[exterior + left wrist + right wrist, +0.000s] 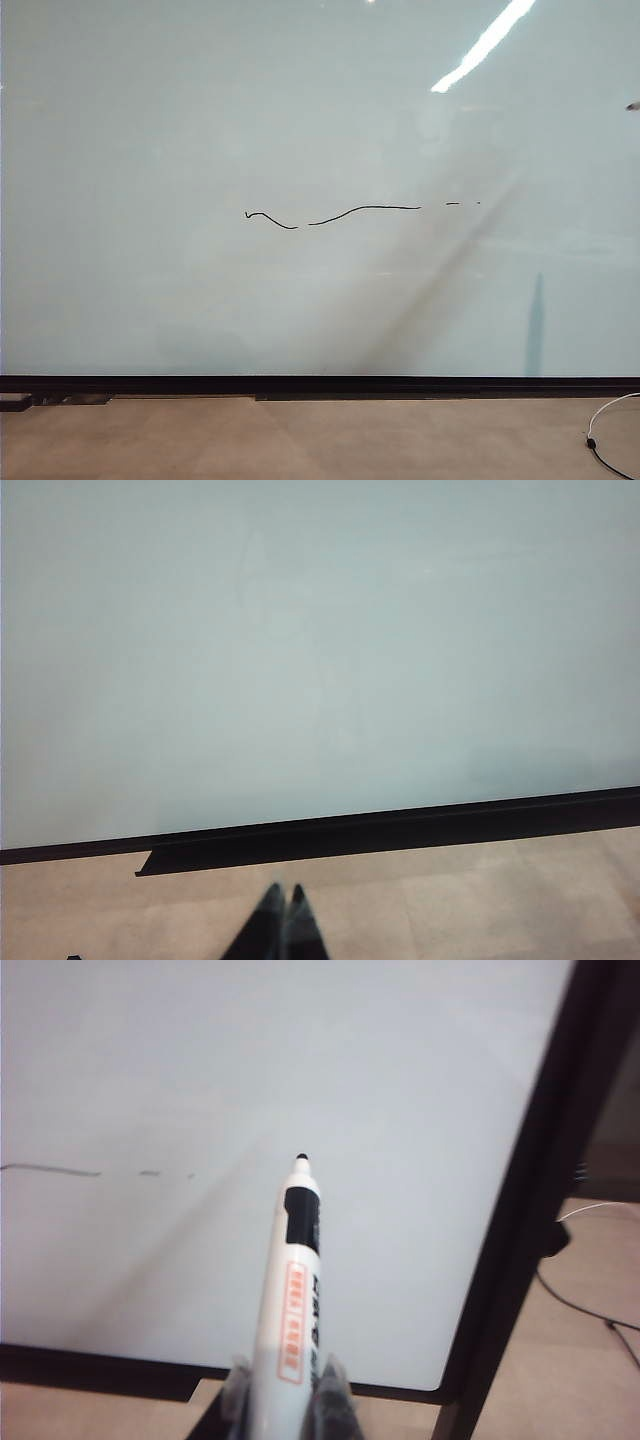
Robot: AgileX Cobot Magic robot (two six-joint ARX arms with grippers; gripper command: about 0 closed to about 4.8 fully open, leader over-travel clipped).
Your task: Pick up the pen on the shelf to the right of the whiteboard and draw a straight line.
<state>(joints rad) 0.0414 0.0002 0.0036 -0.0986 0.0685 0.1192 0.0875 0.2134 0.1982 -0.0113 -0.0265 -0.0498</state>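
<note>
On my exterior feed the whiteboard [200, 120] fills nearly everything, glossy pale grey-white, with a thin black strip along its bottom edge and tan floor [300, 440] below. Neither arm shows here. No containers appear in any feed.

The straight line [350, 211] sits a little below the board's centre: a thin black stroke that starts with a small hook and dip at its nine o'clock end, breaks, rises in a shallow curve, levels off, then trails into two short dashes toward three o'clock. It is wavy, not truly straight. A bright streak of light reflects at about one o'clock, and a white cable [610, 425] lies on the floor around five o'clock.

My left gripper [283, 900] hangs low over the floor in front of the board, its dark fingertips pressed together with nothing between them.

My right gripper [285, 1380] is clamped on the pen [297, 1280], a white barrel with orange print, a black band and a dark tip aimed at the board, not touching it.
</note>
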